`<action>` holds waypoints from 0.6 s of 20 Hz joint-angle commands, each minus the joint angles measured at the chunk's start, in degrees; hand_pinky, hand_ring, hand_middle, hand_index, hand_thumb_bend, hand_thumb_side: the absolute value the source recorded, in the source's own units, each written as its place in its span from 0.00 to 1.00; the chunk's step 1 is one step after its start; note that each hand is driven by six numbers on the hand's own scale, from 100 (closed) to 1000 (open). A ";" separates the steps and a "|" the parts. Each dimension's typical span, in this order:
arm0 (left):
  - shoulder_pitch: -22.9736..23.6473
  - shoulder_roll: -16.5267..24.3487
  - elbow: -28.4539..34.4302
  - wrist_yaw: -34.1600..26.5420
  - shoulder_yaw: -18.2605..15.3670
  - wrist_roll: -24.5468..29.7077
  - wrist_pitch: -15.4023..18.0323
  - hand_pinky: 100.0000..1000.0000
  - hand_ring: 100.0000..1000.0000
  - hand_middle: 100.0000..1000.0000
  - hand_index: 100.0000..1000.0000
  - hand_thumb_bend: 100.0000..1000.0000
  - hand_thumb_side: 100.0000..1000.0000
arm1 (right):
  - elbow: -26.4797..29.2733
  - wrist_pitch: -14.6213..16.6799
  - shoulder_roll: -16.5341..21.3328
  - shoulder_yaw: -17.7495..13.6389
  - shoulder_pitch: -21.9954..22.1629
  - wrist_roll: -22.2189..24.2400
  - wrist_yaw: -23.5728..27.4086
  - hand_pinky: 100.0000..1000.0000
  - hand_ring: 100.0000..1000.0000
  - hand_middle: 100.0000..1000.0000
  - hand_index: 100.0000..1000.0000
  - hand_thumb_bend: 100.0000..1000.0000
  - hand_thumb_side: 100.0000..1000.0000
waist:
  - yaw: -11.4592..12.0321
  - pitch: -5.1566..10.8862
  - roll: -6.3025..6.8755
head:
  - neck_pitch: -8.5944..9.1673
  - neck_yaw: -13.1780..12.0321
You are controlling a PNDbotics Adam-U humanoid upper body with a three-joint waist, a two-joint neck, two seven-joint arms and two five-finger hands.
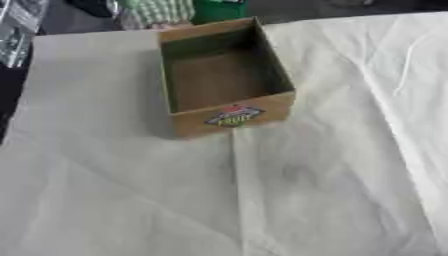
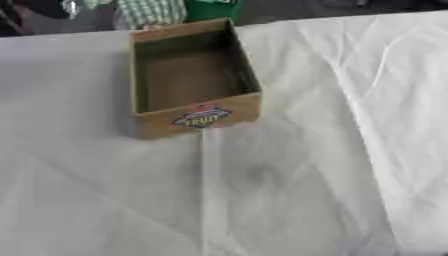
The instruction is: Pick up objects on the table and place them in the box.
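Cardboard box [image 1: 226, 75] sits on the bench [image 1: 114, 190], open side up, with a fruit label [image 1: 234, 115] on its near wall; nothing can be seen inside it, only the bare brown floor. A pale creased cloth [image 2: 350, 150] covers the bench all round the box, and a fold line runs from just below the label toward the near edge. No loose object to pick up shows anywhere near the box, so either the things are already gone or they lie outside what the camera sees. Of the robot's hands only part of the left one shows, at the top left, so how far open they are, or whether they hold anything, cannot be told. Beyond the box, at the far edge of the bench, a checked sleeve [image 1: 162, 11] and something green [image 2: 210, 7] are visible, apart from the box. The main risk from here, as a judgement: an arm coming in from out of sight could catch the light box's rim and slide or tip it, since nothing holds it, and the wrinkled cloth could bunch under it and drag it askew.
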State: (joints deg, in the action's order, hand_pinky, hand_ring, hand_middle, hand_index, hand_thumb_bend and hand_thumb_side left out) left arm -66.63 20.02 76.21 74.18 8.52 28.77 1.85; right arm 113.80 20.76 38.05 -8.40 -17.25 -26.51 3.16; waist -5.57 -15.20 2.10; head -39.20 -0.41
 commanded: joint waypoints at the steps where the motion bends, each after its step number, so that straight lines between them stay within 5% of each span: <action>1: -2.49 -4.31 0.10 4.32 -1.19 -2.74 -0.74 0.38 0.44 0.32 0.56 0.00 0.20 | 0.79 0.20 1.23 0.04 -1.39 0.65 0.93 0.80 0.63 0.68 0.85 0.00 0.51 | -0.70 0.82 -0.20 | 0.65 -1.37; 12: -1.98 -13.40 -7.97 19.16 -0.34 -7.14 -1.27 0.37 0.45 0.36 0.60 0.00 0.20 | 0.79 0.30 0.47 0.32 -2.97 1.43 2.07 0.80 0.63 0.68 0.85 0.00 0.51 | -2.63 0.16 -0.02 | 2.03 -3.61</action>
State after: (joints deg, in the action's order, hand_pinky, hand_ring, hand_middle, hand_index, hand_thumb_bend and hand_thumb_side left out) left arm -67.54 6.84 68.32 91.85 8.12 21.93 0.59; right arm 113.80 21.04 37.57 -7.73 -19.56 -25.26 4.67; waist -8.11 -15.95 2.36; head -37.91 -3.76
